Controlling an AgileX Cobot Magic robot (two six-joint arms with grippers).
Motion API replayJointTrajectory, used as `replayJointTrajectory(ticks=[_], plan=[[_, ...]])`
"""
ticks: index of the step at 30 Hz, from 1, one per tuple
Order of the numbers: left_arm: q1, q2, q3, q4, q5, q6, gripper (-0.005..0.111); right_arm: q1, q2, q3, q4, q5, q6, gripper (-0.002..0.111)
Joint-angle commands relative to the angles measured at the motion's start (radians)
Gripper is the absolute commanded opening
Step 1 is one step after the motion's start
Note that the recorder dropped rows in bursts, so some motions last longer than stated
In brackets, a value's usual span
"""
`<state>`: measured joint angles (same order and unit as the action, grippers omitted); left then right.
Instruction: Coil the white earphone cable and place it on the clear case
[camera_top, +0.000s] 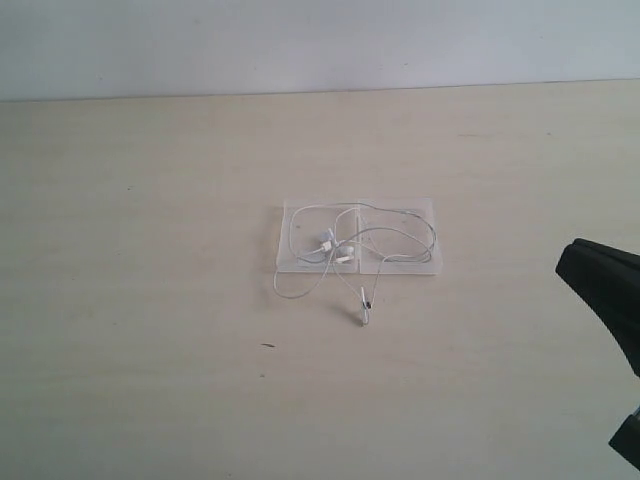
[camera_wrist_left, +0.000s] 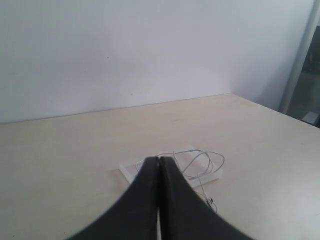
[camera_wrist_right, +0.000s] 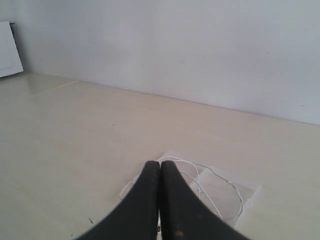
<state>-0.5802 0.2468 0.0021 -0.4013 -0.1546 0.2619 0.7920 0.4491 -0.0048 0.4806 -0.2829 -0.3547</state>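
Note:
The clear case (camera_top: 410, 266) lies flat mid-table, its two square halves side by side. The white earphone cable (camera_top: 330, 243) rests on it in loose loops, both earbuds on the left half. One loop and the plug end (camera_top: 365, 302) hang off the front edge onto the table. My right gripper (camera_top: 575, 262) shows as a black shape at the right edge, well clear of the case. Both wrist views show shut, empty jaws: left gripper (camera_wrist_left: 158, 160), right gripper (camera_wrist_right: 160, 163), each with case (camera_wrist_left: 129, 172) (camera_wrist_right: 245, 192) and cable (camera_wrist_left: 222, 160) (camera_wrist_right: 176, 158) beyond the tips.
A pale wooden table (camera_top: 150, 300) stretches in all directions around the case, ending at a white wall (camera_top: 300, 40) at the back. A small dark speck (camera_top: 268, 346) lies in front of the case.

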Motion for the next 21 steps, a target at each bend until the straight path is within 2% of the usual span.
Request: replayJointTrajectory(ticks=[1, 4, 10, 13, 18, 21], plan=[[0.0, -0.004, -0.002, 0.006, 0.007, -0.006, 0.0, -0.024, -0.046, 0.005, -0.013, 0.005, -0.006, 0.0], [0.0, -0.004, -0.002, 0.006, 0.007, -0.006, 0.0, -0.134, -0.101, 0.005, -0.013, 0.079, -0.052, 0.0], [0.0, -0.004, -0.002, 0.006, 0.007, -0.006, 0.0, -0.528, -0.235, 0.005, -0.013, 0.197, -0.176, 0.0], [0.0, -0.004, -0.002, 0.006, 0.007, -0.006, 0.0, -0.669, -0.331, 0.005, -0.013, 0.283, -0.176, 0.0], [0.0, -0.004, -0.002, 0.006, 0.007, -0.006, 0.0, -0.818, -0.449, 0.005, -0.033, 0.446, -0.2, 0.0], [0.0, -0.004, -0.002, 0.006, 0.008, -0.006, 0.0, -0.839, -0.441, 0.005, -0.036, 0.446, -0.2, 0.0]])
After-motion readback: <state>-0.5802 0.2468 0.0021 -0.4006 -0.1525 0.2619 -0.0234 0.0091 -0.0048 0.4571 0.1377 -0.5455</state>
